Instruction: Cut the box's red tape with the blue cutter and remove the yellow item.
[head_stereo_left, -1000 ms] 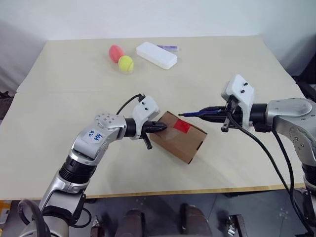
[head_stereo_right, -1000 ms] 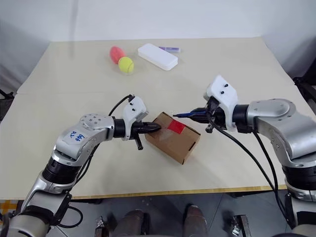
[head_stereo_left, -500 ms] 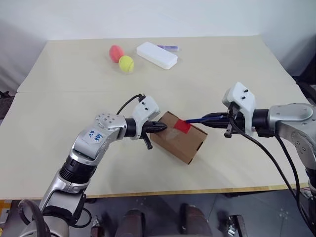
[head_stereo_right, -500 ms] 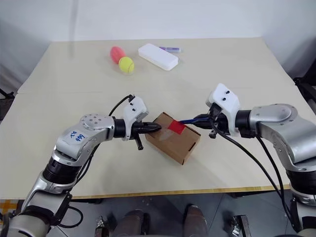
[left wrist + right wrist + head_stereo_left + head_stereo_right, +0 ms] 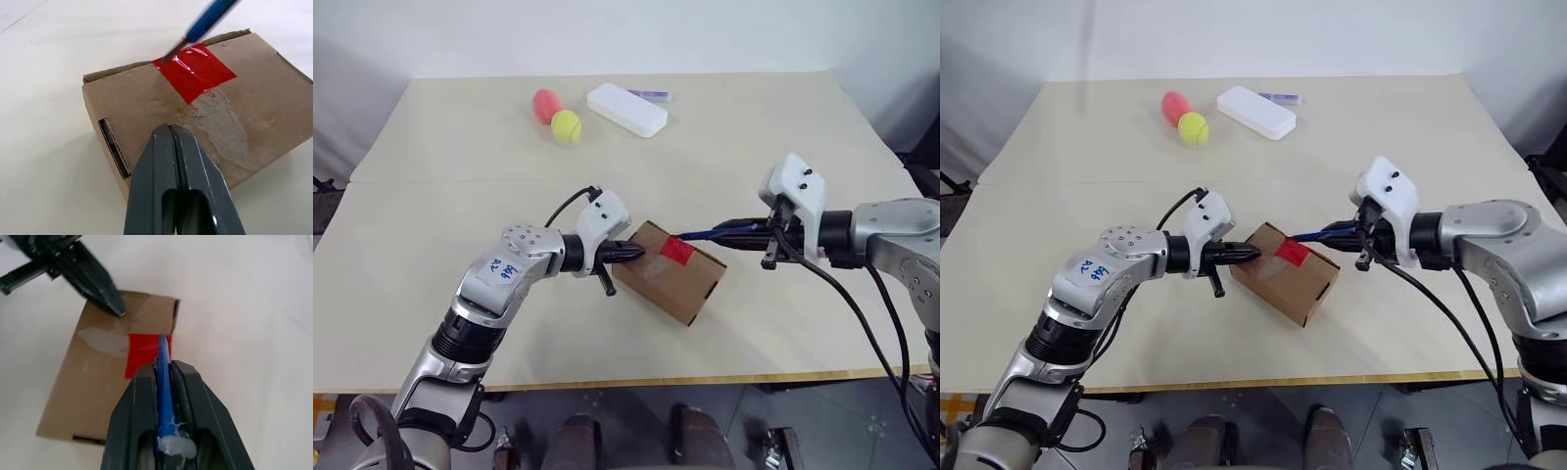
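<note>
Your right claw [image 5: 1332,233], clamping the slim blue cutter [image 5: 717,233], is touching the red tape patch [image 5: 195,71]; your closed, empty left claw [image 5: 631,252] is bracing the brown cardboard box [image 5: 671,279]. Next: slice along the seam.

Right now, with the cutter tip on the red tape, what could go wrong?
1. The left gripper, shut, only presses the box top; the box might slide under the cut.
2. The blue cutter tip sits at the red tape edge near the flap seam; it could slip off.
3. Cutting too deep might damage whatever is inside.
</note>
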`<state>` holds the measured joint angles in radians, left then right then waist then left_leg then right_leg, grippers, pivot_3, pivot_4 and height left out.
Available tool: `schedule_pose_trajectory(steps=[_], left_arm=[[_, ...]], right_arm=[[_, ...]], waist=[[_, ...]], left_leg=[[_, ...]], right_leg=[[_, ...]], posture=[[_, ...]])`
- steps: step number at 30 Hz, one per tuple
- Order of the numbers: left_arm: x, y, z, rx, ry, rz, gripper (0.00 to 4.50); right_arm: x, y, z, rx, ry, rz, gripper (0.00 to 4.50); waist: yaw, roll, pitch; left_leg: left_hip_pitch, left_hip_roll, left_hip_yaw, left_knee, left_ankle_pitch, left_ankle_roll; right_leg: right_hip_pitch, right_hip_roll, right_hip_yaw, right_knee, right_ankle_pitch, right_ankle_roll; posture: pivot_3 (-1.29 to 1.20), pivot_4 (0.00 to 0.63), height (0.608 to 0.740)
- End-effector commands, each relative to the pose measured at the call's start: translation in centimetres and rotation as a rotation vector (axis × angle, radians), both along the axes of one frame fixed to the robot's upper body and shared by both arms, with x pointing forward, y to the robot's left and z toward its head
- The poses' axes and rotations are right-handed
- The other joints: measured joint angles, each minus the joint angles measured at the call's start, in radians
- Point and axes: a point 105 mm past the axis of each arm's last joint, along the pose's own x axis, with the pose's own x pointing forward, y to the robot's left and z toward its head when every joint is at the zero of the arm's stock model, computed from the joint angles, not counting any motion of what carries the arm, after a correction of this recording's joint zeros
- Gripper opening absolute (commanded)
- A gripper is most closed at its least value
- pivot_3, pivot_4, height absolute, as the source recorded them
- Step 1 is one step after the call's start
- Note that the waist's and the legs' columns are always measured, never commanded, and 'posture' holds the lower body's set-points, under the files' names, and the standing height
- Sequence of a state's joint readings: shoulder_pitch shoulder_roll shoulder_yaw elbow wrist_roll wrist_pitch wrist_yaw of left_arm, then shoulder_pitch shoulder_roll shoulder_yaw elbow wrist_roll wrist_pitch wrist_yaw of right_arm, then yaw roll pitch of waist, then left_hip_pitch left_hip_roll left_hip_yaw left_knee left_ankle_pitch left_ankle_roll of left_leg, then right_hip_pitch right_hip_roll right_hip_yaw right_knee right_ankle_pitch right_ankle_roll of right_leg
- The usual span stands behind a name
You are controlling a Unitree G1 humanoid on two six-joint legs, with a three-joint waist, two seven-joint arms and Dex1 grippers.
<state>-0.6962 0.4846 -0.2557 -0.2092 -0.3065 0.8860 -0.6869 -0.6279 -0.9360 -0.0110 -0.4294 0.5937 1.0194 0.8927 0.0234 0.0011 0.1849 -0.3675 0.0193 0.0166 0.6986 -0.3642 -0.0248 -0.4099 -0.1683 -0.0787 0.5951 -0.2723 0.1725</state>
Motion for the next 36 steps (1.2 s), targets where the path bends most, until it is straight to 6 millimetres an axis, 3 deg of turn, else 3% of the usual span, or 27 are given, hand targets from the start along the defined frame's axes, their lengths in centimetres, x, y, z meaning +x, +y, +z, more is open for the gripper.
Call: schedule_pose_trajectory(steps=[1, 14, 27, 36], left_arm=[[0.3, 0.1, -0.2, 0.023, -0.008, 0.016, 0.01], [0.3, 0.2, -0.1, 0.023, -0.009, 0.020, 0.01], [0.2, -0.2, -0.2, 0.022, -0.005, 0.007, 0.01], [0.2, 0.0, -0.2, 0.022, -0.007, 0.017, 0.01]], right_arm=[[-0.3, -0.6, -0.1, -0.030, -0.015, -0.015, 0.14], [-0.3, -0.9, 2.4, 0.045, -0.077, -0.033, 0.14], [1.5, 0.0, 1.6, 0.063, -0.082, -0.048, 0.14], [1.7, 0.3, 0.9, 0.052, -0.064, -0.024, 0.14]], waist=[[0.000, 0.000, 0.000], [0.000, 0.000, 0.000], [-0.001, 0.000, 0.000], [0.000, 0.000, 0.000]], left_leg=[[0.000, 0.000, 0.000, 0.000, 0.000, 0.000], [0.000, 0.000, 0.000, 0.000, 0.000, 0.000], [0.000, 0.000, 0.000, 0.000, 0.000, 0.000], [0.000, 0.000, 0.000, 0.000, 0.000, 0.000]], right_leg=[[0.000, 0.000, 0.000, 0.000, 0.000, 0.000], [0.000, 0.000, 0.000, 0.000, 0.000, 0.000], [0.000, 0.000, 0.000, 0.000, 0.000, 0.000], [0.000, 0.000, 0.000, 0.000, 0.000, 0.000]], posture=[[0.00, 0.150, 0.740], [0.00, 0.150, 0.740], [0.00, 0.150, 0.740], [0.00, 0.150, 0.740]])
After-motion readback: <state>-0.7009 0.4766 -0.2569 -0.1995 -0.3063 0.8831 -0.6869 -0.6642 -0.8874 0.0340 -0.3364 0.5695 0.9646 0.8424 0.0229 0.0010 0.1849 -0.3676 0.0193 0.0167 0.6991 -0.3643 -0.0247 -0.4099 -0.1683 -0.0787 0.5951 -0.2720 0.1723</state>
